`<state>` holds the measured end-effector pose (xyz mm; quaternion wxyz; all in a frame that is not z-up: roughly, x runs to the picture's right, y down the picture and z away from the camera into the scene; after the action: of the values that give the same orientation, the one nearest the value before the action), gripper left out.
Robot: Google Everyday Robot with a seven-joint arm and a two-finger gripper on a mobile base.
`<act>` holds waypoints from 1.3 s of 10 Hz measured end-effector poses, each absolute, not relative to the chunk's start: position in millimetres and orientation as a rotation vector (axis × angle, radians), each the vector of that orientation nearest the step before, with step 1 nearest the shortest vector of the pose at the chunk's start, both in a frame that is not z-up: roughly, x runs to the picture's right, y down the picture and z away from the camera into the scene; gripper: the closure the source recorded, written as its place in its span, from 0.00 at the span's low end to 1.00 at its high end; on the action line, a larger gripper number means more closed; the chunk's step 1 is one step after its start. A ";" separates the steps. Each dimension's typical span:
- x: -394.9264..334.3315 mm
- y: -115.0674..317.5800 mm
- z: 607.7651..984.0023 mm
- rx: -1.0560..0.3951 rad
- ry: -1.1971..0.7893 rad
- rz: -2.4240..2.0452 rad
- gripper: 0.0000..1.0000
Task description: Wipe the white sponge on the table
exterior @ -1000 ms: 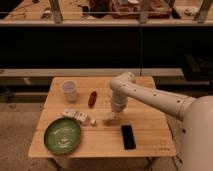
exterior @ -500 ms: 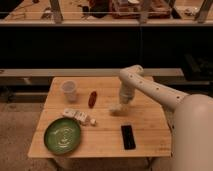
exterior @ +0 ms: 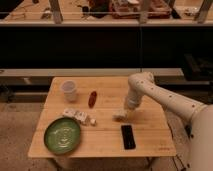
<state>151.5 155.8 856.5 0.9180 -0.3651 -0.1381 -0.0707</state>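
- Since a second ago your arm (exterior: 161,96) has swung right; its elbow now sits over the right half of the surface (exterior: 102,144), not near the middle.
- Your gripper (exterior: 126,110) has shifted right with it. It points down, low over the centre-right of the surface.
- White sponge (exterior: 119,115) is held just above the surface at the gripper tip, on its near-left side. The two are touching.
- The gripper is holding the sponge. You can't tell how wide or narrow its opening is.
- Black phone (exterior: 128,136) lies flat just in front of the sponge, apart from it, same spot as before.
- Reddish-brown oblong item (exterior: 92,98) lies left of the sponge, well apart from it, unmoved.
- White cup (exterior: 69,90) stands upright near the far-left corner.
- Cluster of small white packets (exterior: 78,115) sits between the cup and the green plate (exterior: 62,135), left of the sponge.
- Green plate is at the near-left corner and hasn't shifted.
- Long dark bench (exterior: 90,72) runs behind the surface.
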 end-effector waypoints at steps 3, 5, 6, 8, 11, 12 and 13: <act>192.7 170.7 843.6 -0.732 -0.286 -0.080 0.97; 228.4 158.1 837.9 -0.682 -0.257 -0.016 0.97; 239.5 148.2 834.2 -0.659 -0.242 0.004 0.97; 251.3 110.8 837.4 -0.610 -0.212 0.037 0.97; 258.8 77.7 875.3 -0.602 -0.174 0.073 0.97; 261.4 71.8 892.7 -0.605 -0.163 0.087 0.97; 262.2 64.6 913.3 -0.606 -0.152 0.094 0.97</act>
<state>262.2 64.6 913.3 0.9506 -0.2979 -0.0746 0.0464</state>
